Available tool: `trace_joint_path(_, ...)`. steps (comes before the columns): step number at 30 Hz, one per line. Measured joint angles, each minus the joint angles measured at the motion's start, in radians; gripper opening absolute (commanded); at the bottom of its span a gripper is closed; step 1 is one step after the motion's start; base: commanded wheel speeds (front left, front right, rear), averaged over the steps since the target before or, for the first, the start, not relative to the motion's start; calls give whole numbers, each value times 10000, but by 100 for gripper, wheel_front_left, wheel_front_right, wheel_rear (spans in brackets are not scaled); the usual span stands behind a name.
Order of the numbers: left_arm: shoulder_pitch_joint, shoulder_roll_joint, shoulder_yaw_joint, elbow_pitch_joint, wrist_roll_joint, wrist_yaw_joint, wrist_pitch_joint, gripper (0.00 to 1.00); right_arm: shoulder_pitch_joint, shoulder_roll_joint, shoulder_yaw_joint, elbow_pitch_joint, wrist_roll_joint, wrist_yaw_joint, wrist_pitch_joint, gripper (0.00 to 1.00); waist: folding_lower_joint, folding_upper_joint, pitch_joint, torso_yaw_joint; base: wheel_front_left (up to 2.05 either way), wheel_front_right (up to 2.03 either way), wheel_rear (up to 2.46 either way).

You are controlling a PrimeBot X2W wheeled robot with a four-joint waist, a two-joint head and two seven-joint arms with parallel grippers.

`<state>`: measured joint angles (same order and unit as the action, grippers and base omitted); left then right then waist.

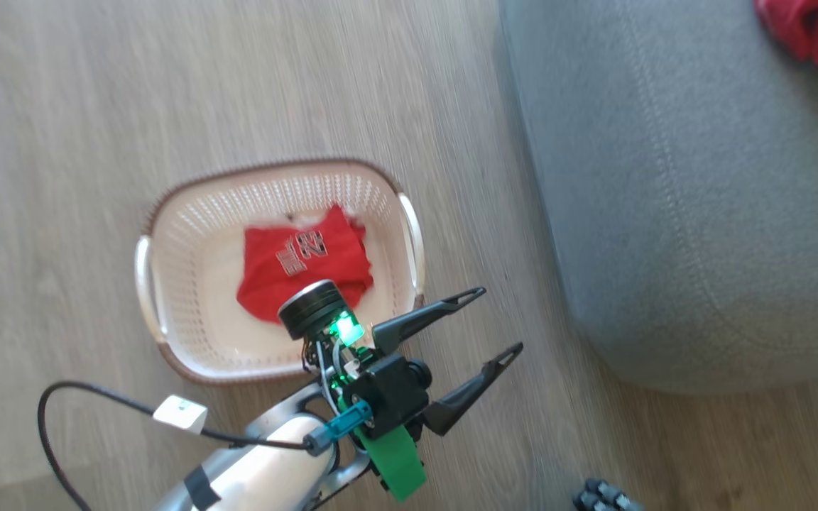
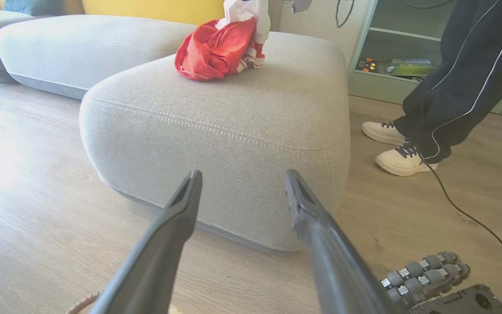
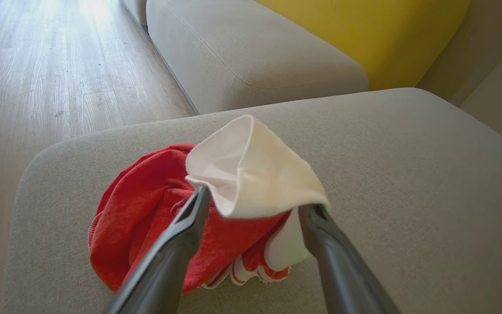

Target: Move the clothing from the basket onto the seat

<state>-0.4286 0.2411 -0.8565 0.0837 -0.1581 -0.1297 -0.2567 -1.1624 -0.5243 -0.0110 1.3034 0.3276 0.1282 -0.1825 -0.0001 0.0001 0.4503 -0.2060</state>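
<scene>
Head view: jersey (image 1: pixel 295 273) in basket (image 1: pixel 189 312) beside left tool (image 1: pixel 502 318).

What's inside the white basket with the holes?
A crumpled red fabric jersey numbered 23 lies on the floor of the cream perforated plastic basket. The robot's black left wrist covers its near edge, and whatever is under the jersey is hidden.

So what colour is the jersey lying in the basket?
Red, numbered 23; the jersey shows best in the head view.

Seat (image 2: pixel 233 113): grey woven cloth, matt, slightly coarse.
Basket (image 1: pixel 189 284): cream perforated plastic, smooth; brown woven-look rim.
Jersey (image 1: pixel 309 273): soft red cloth, matt.
Floor (image 1: pixel 61 106): wood-grain planks, low sheen.
</scene>
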Motion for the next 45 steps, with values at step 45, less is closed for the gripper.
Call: trace_joint_path(45, 3546, -1900, 6813, -685, 90, 1866, 0, 100, 10396, 2734, 1290, -11444, 464, 0, -729, 100, 0, 0, -3948, 2312, 0, 0, 0)
